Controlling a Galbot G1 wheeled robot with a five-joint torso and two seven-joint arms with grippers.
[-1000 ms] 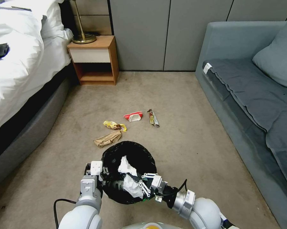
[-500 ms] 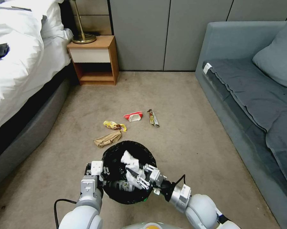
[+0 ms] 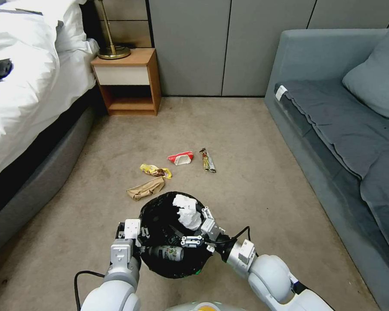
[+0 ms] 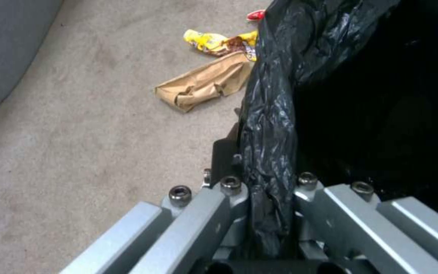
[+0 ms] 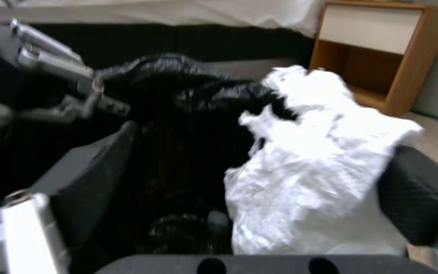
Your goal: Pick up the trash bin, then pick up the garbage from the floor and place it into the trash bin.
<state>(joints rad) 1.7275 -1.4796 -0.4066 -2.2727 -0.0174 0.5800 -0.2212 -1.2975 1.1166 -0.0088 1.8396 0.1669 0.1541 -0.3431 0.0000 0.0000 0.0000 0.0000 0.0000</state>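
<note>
Left gripper (image 3: 139,233): jaws clenched on the near-left rim of the trash bin (image 3: 159,263); in the left wrist view the black liner (image 4: 272,114) is pinched between the two metal fingers (image 4: 203,213).
Trash bin: held in front of the robot, just above the carpet (image 3: 254,181), its mouth facing up and lined in black plastic.
Right gripper (image 3: 198,226): over the bin's right side, reaching across the opening, jaws spread wide and released.
Crumpled white tissue (image 3: 186,212): at the far-right part of the bin's mouth, lying against one spread finger of the right gripper; in the right wrist view the tissue (image 5: 320,160) leans on the dark pad (image 5: 422,194) on one side, with a clear gap to the other finger (image 5: 92,167).
Small plastic bottle (image 3: 167,252): lying on its side inside the bin, near the front.
Brown paper bag (image 3: 146,188): on the carpet just beyond the bin's far-left rim.
Yellow wrapper (image 3: 155,171): on the carpet, just past the paper bag.
Red-white wrapper (image 3: 180,158): farther out, right of the yellow one.
Dark snack wrapper (image 3: 207,160): just beside the red-white one, on its right.
Room: bed (image 3: 26,86) on the left, wooden nightstand (image 3: 127,82) at the wall, grey sofa (image 3: 345,125) on the right.
</note>
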